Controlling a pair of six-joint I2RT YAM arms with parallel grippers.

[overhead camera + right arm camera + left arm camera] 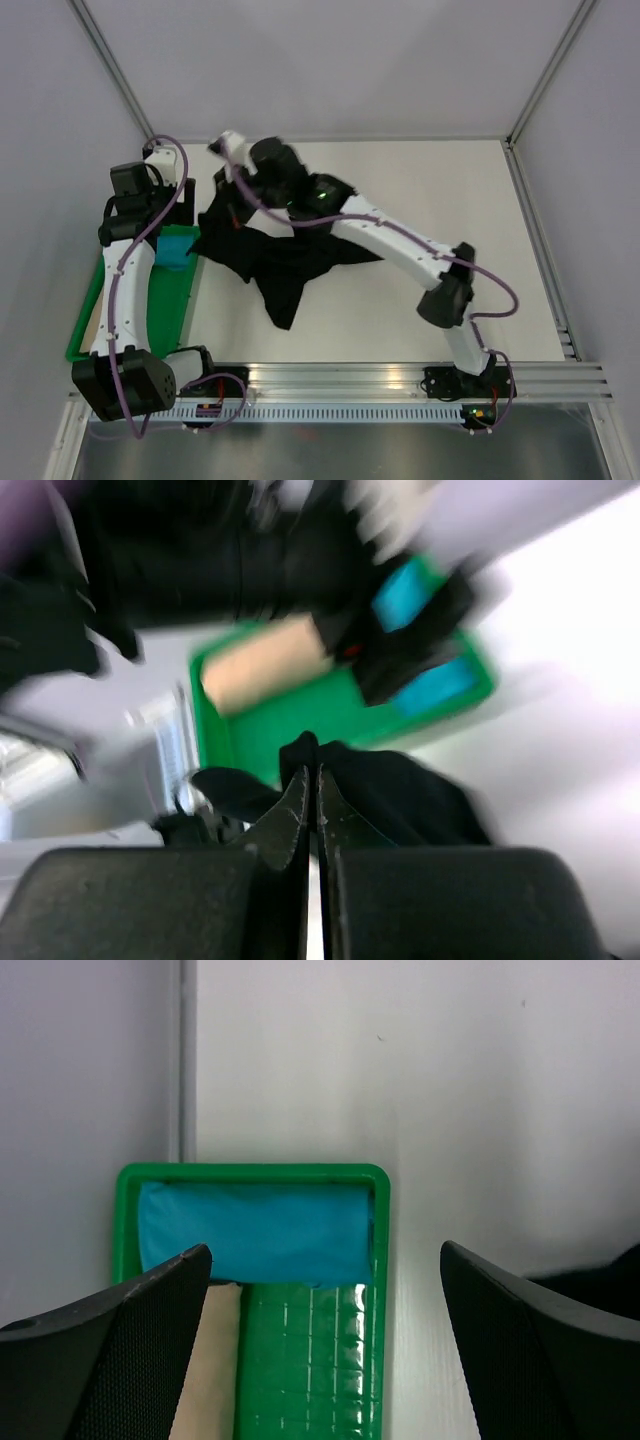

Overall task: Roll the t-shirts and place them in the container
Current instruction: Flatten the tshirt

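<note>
Right claw [312, 780], shut on a peak of the 1 black t-shirt [290, 265], which lies crumpled on the table [450, 200] beside a green tray [85, 320]; left claw [325, 1248] spread wide above the tray, empty; so thin a pinch may slip, or drag the cloth into a bunch.

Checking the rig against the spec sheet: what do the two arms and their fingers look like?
Both the left arm and right arm have white links and black joint housings, with a purple cable looped along each. The fingers are black, wedge-shaped, with fine mesh-textured faces.
</note>
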